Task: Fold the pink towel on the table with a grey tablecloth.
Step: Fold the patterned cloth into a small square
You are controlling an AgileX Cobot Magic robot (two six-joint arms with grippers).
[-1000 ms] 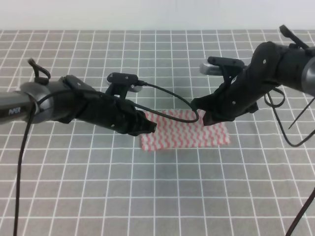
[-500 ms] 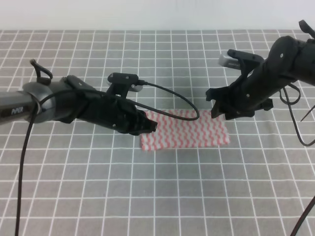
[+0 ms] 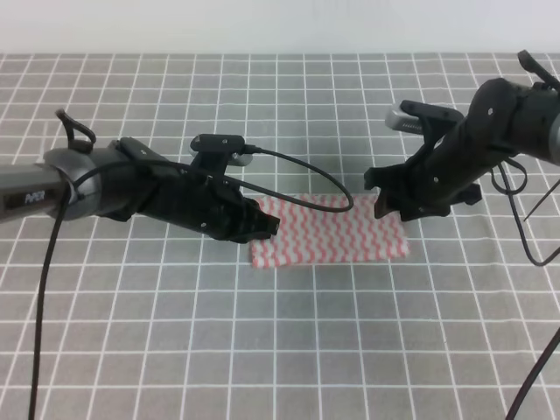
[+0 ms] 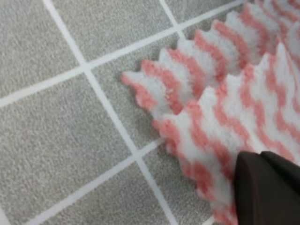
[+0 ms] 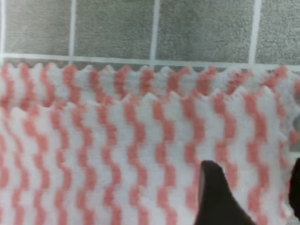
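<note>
Grey tablecloth (image 3: 280, 350) (one pink towel (image 3: 332, 236))

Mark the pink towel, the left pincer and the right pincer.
pink towel (image 3: 337, 234): exterior high view, middle of the striped top layer.
left pincer (image 3: 265, 225): exterior high view, tip at the towel's left edge.
right pincer (image 3: 389, 206): exterior high view, tip over the towel's far right corner.
</note>
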